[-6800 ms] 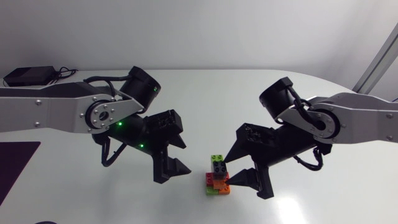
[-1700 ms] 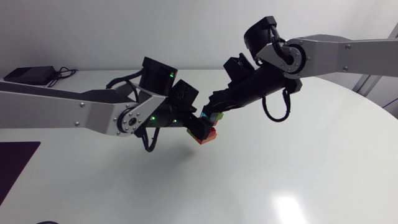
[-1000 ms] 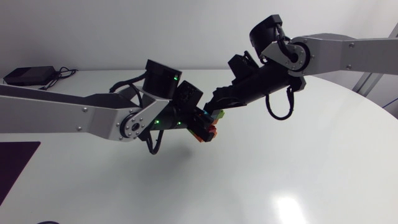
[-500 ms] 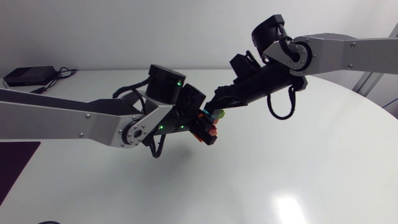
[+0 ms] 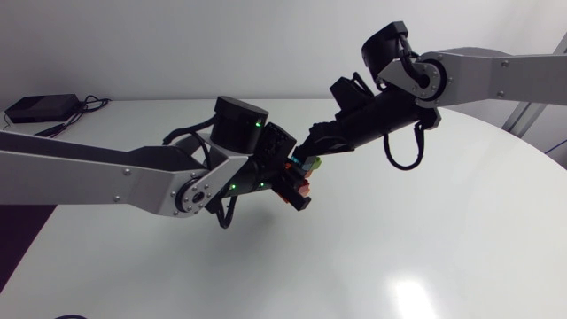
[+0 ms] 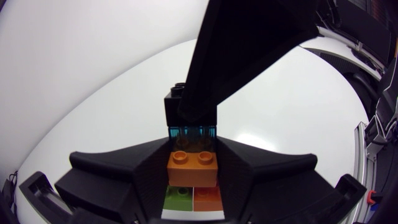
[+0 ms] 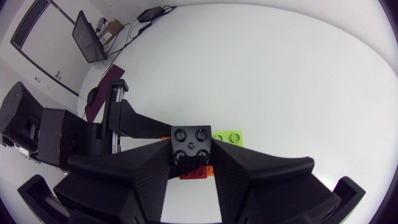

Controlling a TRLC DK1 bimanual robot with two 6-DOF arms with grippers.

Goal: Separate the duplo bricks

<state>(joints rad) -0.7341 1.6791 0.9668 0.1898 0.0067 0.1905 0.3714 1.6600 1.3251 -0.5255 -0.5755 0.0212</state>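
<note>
The duplo stack (image 5: 300,175) hangs in the air above the table's middle, held from both sides. In the left wrist view my left gripper (image 6: 193,167) is shut on the orange brick (image 6: 193,167), with a green brick (image 6: 177,196) and a red brick (image 6: 209,196) under it. Ahead sit a clear blue brick (image 6: 193,131) and a black brick (image 6: 176,103). My right gripper (image 7: 191,155) is shut on that black brick (image 7: 191,145); past it show a green brick (image 7: 227,135) and a red brick (image 7: 188,175). From above, the left gripper (image 5: 289,183) and right gripper (image 5: 310,151) meet at the stack.
A black power adapter (image 5: 40,108) with cables lies at the table's back left. A dark purple mat (image 5: 13,244) shows at the left edge under my left arm. White tabletop (image 5: 399,248) spreads in front and to the right.
My left gripper has shut onto the lower bricks of the stack, and its arm edged a little to the right. The right arm has held the black brick almost still.
</note>
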